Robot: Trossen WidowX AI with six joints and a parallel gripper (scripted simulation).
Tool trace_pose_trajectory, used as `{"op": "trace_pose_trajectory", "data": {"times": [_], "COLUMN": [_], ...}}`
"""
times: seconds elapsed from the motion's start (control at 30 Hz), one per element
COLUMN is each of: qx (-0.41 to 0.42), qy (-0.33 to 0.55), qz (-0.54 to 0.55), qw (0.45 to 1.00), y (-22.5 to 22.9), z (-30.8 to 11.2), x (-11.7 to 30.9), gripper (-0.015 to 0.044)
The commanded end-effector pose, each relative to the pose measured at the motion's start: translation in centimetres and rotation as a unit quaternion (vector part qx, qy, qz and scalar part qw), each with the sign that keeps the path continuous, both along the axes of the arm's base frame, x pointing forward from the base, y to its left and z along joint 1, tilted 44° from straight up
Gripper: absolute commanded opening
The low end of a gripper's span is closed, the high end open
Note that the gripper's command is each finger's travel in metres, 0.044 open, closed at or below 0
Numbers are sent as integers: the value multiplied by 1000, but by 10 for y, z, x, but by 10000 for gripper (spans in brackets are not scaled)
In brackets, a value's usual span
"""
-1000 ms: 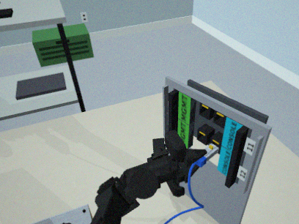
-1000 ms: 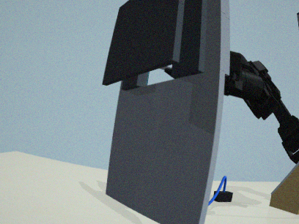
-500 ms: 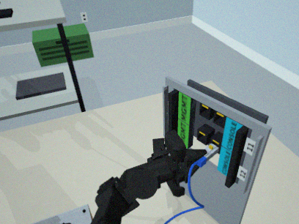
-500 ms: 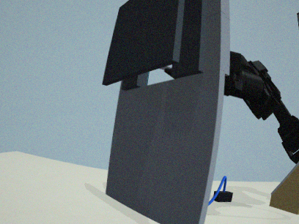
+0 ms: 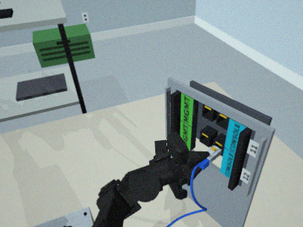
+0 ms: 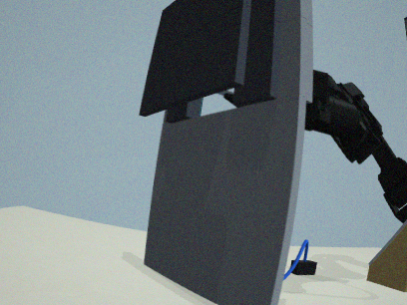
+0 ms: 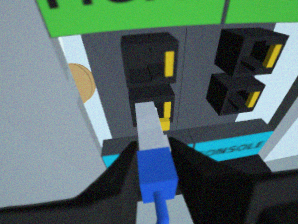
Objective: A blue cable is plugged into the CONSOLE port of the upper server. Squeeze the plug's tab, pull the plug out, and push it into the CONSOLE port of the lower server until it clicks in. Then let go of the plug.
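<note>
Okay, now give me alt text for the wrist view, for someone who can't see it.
The claw grips the blue plug, its pale tip in front of a black port with yellow marks. Three more black ports show, between a green label strip above and a cyan CONSOLE strip below.

Blue cable [image 5: 191, 187] [image 6: 299, 259] [image 7: 161, 210], green strip [image 5: 186, 120] [image 7: 135, 15] and cyan strip [image 5: 231, 148] [image 7: 235, 146] with dark lettering, black gripper [image 5: 198, 157] [image 7: 152, 144], green box [image 5: 79, 32] with dark stripes.

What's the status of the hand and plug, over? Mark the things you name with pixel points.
Hand [image 5: 211, 155] [image 7: 152, 144] shut on blue plug [image 5: 204, 164] [image 7: 157, 172]. Plug tip at a CONSOLE-side port; seating unclear. Nothing visible blocking it.
</note>
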State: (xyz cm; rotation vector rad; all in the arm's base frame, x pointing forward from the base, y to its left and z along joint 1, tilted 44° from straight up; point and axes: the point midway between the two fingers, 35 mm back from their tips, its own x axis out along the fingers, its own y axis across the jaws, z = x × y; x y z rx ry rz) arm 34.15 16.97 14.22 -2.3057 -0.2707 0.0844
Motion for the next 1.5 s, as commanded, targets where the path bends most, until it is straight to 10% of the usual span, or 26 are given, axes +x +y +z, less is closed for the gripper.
{"op": "trace_pose_trajectory", "data": {"times": [0.0,1.47], "qx": [-2,-3], "qy": [0,1], "qz": [-1,-2], "qw": [1000,1000], "y": [0,-4], "z": [-1,-1], "x": [2,-2], "gripper": [0,0]}}
